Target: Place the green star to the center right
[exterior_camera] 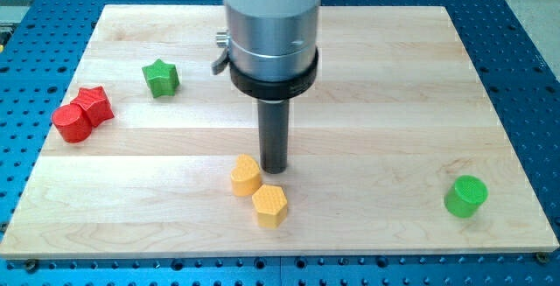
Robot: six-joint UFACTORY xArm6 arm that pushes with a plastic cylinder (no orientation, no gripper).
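1. My tip (274, 169) rests on the wooden board (367, 85) a little below its centre; the dark rod rises into a broad silver and white housing that fills the view's top middle.
2. There is no claw on this arm — only the straight rod — so nothing spreads, presses together or pinches anything.
3. The green star (161, 78) lies in the board's upper left part, well apart from my tip and far from the view's right side.
4. Just beside my tip, to the view's lower left, sits a yellow block (246, 176) with a rounded, pointed outline; I cannot tell whether the rod touches it.
5. Just below that, a yellow hexagon (270, 205) lies touching or nearly touching the first yellow block.
6. At the view's left edge of the board there are 2 red blocks pressed together: a red cylinder (72, 122) and, up and to its right, a red star (94, 103).
7. A green cylinder (465, 196) stands alone near the board's lower right corner.
8. The board lies on a blue perforated table (525, 50).
9. No brand, label or writing can be read anywhere — neither on the blocks nor on the arm's housing.
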